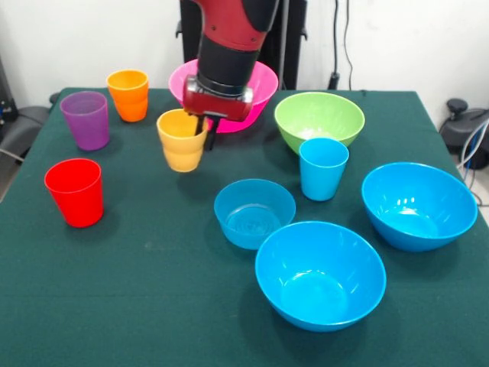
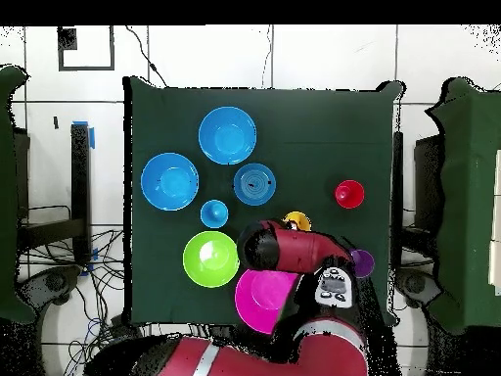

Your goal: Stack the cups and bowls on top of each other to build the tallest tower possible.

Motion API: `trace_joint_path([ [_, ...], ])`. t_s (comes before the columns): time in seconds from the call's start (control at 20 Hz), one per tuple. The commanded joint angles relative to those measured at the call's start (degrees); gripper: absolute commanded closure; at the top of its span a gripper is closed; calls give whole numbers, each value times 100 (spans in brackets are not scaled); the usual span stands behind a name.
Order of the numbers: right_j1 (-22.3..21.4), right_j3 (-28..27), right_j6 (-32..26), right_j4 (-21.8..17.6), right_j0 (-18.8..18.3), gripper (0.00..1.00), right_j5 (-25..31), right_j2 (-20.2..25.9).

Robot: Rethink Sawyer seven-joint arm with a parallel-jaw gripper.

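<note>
My gripper (image 1: 205, 130) is down at the right rim of the yellow-orange cup (image 1: 182, 141), which is held just above the green table in front of the pink bowl (image 1: 260, 84). In the overhead view the arm hides the gripper and only the cup's edge (image 2: 296, 219) shows. The orange cup (image 1: 128, 94), purple cup (image 1: 85, 119), red cup (image 1: 74, 191) and light blue cup (image 1: 323, 168) stand apart. The green bowl (image 1: 318, 118), small blue bowl (image 1: 254, 212) and two large blue bowls (image 1: 419, 205) (image 1: 319, 274) sit separately. No tower stands.
The table's green cloth (image 1: 153, 290) has open room at the front left. Chairs and cables stand off the table's sides (image 2: 44, 235). The robot's arm (image 2: 294, 250) reaches over the pink bowl (image 2: 256, 299).
</note>
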Motion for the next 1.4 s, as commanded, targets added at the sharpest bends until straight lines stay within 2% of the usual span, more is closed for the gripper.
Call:
trace_joint_path([
  [0.05,19,-808,319,171,370,100,1177,738],
  [0.6,91,-1169,632,226,773,100,1448,631],
  [0.95,-40,-1285,670,178,1013,100,1473,496],
  [1.4,14,-1499,707,225,1151,100,1642,466],
])
